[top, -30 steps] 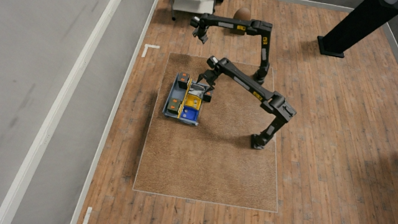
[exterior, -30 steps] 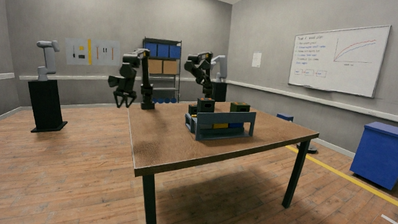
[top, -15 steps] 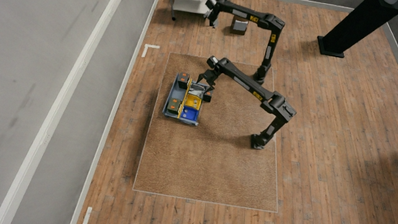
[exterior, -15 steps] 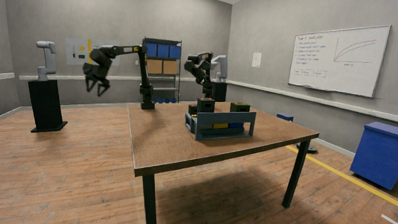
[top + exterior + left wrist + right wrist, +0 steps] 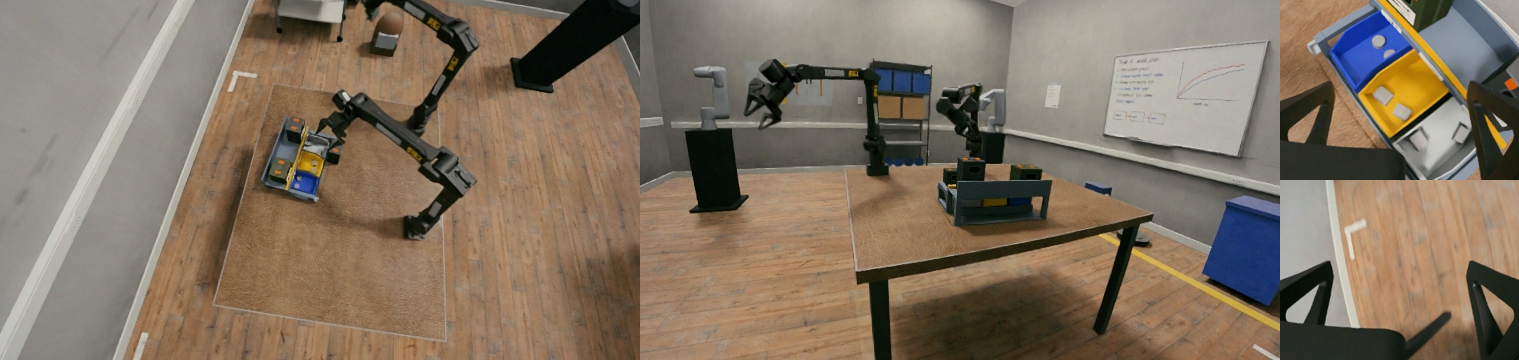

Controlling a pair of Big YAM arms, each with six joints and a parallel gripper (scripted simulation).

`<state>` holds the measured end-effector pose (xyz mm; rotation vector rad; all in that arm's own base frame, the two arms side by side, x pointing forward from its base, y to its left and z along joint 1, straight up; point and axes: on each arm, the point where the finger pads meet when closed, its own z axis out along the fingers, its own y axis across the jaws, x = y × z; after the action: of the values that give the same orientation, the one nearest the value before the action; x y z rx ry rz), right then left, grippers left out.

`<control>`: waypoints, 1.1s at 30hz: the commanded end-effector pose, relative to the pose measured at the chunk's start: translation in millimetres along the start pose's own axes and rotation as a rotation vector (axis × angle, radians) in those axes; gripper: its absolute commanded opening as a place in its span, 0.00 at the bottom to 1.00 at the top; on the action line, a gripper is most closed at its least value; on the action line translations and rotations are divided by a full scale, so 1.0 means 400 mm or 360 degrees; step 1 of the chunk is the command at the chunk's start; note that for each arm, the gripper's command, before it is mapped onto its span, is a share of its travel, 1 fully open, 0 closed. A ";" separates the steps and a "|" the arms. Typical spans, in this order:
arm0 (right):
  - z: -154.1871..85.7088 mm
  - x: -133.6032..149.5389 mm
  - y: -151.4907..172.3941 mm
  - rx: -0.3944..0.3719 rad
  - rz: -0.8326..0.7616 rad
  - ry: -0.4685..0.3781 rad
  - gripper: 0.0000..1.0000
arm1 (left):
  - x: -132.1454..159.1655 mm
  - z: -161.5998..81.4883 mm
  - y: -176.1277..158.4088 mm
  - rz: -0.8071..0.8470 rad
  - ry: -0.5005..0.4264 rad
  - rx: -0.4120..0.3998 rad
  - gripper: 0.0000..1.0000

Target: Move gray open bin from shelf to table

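Note:
The gray open bin (image 5: pixel 1437 144) sits at one end of the blue-gray shelf (image 5: pixel 293 160), beside a yellow bin (image 5: pixel 1403 96) and a blue bin (image 5: pixel 1367 51). Each bin holds two small parts. From above, the gray bin (image 5: pixel 316 145) lies nearest my left gripper (image 5: pixel 332 131). That gripper is open and empty, hovering above the bins; its fingers frame the yellow and gray bins in the left wrist view. My right gripper (image 5: pixel 762 107) (image 5: pixel 1399 267) is open and empty, raised high beyond the table's edge, over the wooden floor.
Dark green boxes with orange marks stand on the shelf's upper level (image 5: pixel 295 127) (image 5: pixel 280 169), and one (image 5: pixel 334 154) is beside the gray bin. The shelf stands on the brown table top (image 5: pixel 345 240). A black pedestal (image 5: pixel 715 167) stands on the floor.

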<state>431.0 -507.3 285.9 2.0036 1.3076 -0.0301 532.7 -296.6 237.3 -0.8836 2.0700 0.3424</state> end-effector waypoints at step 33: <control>-0.550 -0.748 -0.445 -0.0034 -0.0824 -0.1237 1.00 | -0.034 -0.025 -0.020 -0.0051 -0.0005 0.0040 1.00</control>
<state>81.9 -581.6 452.1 1.4314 1.1930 -0.8265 532.7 -296.6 237.3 -0.8836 2.0700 0.3424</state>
